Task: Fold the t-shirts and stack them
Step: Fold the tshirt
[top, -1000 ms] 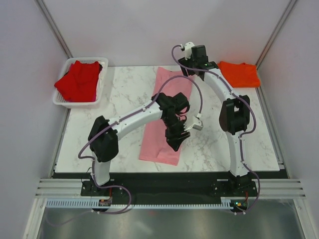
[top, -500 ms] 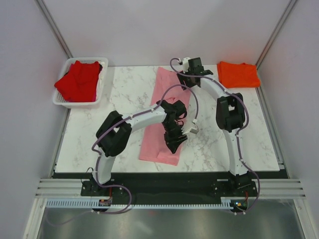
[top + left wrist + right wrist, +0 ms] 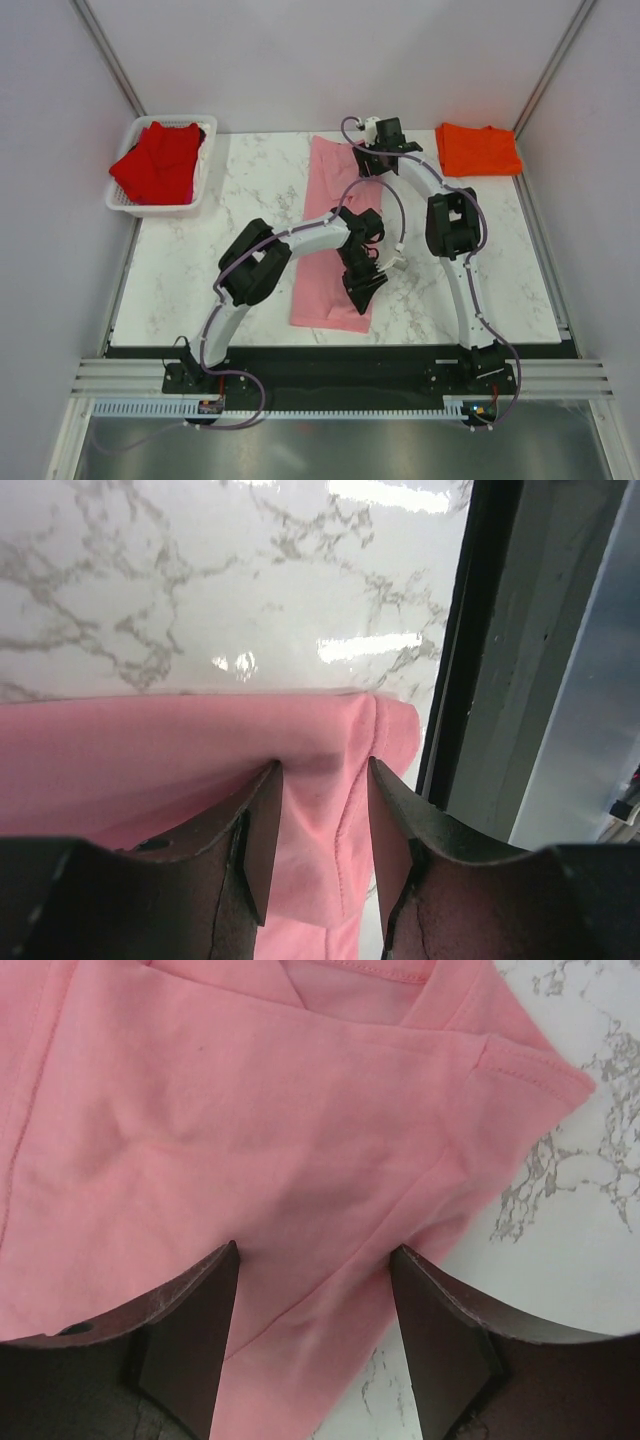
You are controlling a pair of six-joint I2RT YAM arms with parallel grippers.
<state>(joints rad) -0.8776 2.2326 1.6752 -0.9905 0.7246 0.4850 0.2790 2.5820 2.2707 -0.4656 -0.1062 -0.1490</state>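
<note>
The light pink t-shirt (image 3: 330, 170) lies as a long folded strip down the middle of the marble table. My left gripper (image 3: 362, 292) is at its near right corner. In the left wrist view the jaws (image 3: 322, 770) are open and press on the pink cloth (image 3: 150, 760), with a hemmed ridge between them. My right gripper (image 3: 372, 158) is at the far right corner. Its jaws (image 3: 315, 1250) are open wide over the pink cloth (image 3: 250, 1110). The orange t-shirt (image 3: 480, 148) lies folded at the back right. The red t-shirt (image 3: 157, 160) sits in the basket.
The white mesh basket (image 3: 120, 205) stands at the back left corner. The table's dark front edge (image 3: 470, 680) runs close beside the left gripper. Bare marble (image 3: 480, 270) lies to the right of the pink shirt, and grey walls close in the sides.
My left gripper has moved down and right to the pink shirt's near right corner, whose near end sits slightly further right. My right gripper has moved left and down onto the far corner.
</note>
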